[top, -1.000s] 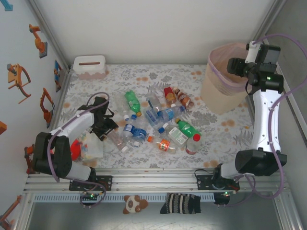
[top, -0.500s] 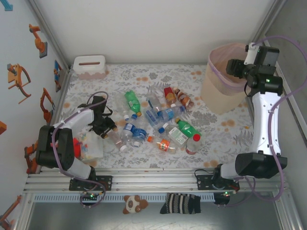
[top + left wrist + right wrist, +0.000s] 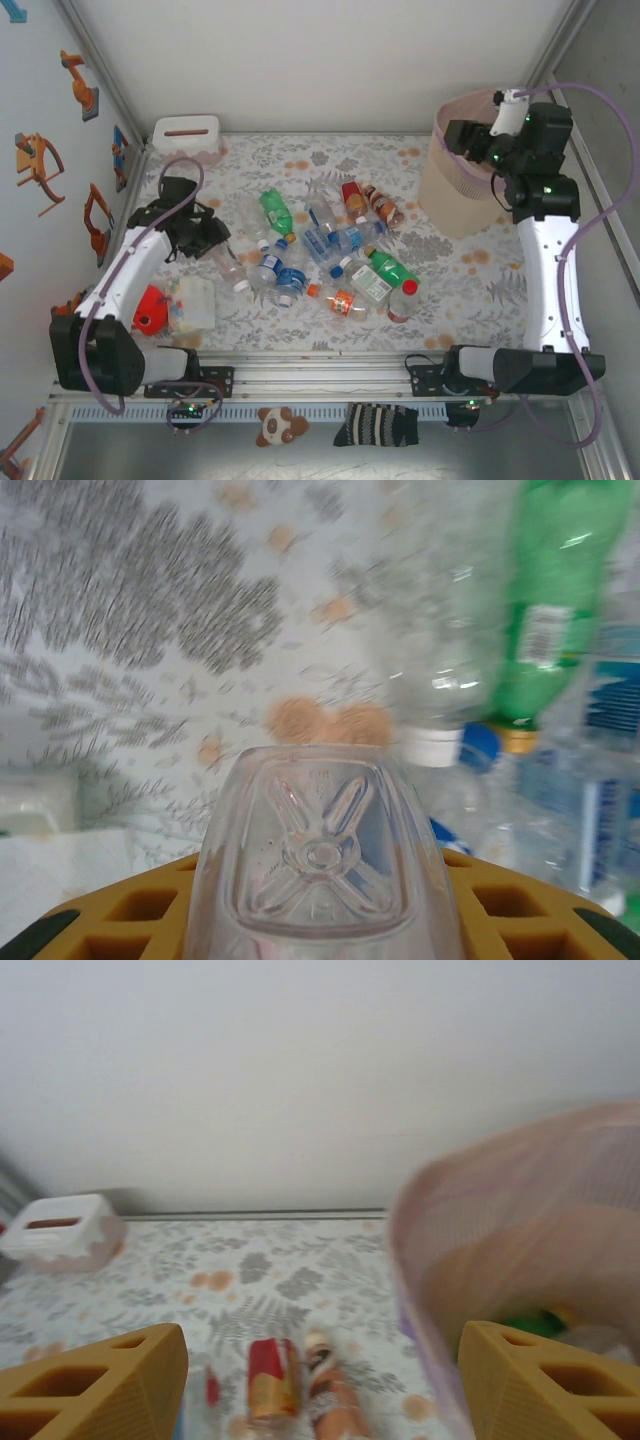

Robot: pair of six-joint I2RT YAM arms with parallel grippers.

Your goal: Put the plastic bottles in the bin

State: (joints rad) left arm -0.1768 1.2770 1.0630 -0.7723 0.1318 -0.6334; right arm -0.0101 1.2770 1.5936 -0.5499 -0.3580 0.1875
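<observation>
Several plastic bottles [image 3: 330, 245] lie in a heap mid-table: clear with blue caps, green [image 3: 275, 212], and red-labelled [image 3: 355, 195]. My left gripper [image 3: 195, 240] is at the heap's left edge, shut on a clear bottle [image 3: 225, 265] that slants down to the right. In the left wrist view that bottle's square base [image 3: 320, 850] sits between the yellow fingers [image 3: 100, 925] of the gripper [image 3: 320, 925]. The beige-pink bin [image 3: 455, 190] stands at the back right. My right gripper [image 3: 462, 135] hovers at its left rim, open and holding nothing [image 3: 320, 1390]. Something green [image 3: 530, 1325] lies inside the bin [image 3: 520, 1240].
A white-and-pink tissue box [image 3: 187, 138] stands in the back left corner. A clear boxy container with a red object [image 3: 175, 305] sits at the front left beside my left arm. Walls close the table on the left, back and right.
My left gripper closed on the clear bottle and drew back to the left, lifting it off the heap's edge. My right gripper swung left from over the bin to its left rim.
</observation>
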